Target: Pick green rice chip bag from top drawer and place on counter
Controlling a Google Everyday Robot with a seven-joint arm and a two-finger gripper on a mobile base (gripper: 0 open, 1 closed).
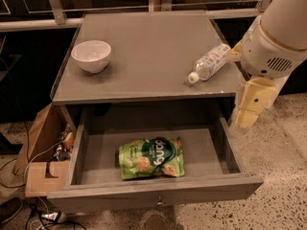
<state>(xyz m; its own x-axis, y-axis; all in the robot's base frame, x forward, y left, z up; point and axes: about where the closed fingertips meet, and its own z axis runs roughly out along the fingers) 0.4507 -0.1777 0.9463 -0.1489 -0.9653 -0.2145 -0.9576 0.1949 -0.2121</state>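
Observation:
The green rice chip bag (151, 158) lies flat on the floor of the open top drawer (158, 190), near its front and a little left of the middle. The drawer is pulled out under the counter (148, 47), the flat grey cabinet top. My gripper (245, 119) hangs from the white arm at the right, just off the counter's right front corner and above the drawer's right wall. It is up and to the right of the bag, apart from it, with nothing seen in it.
On the counter stand a white bowl (91, 55) at the left and a clear plastic bottle (209, 62) lying on its side at the right, close to my arm. A cardboard box (43, 147) with cables sits on the floor to the left of the cabinet.

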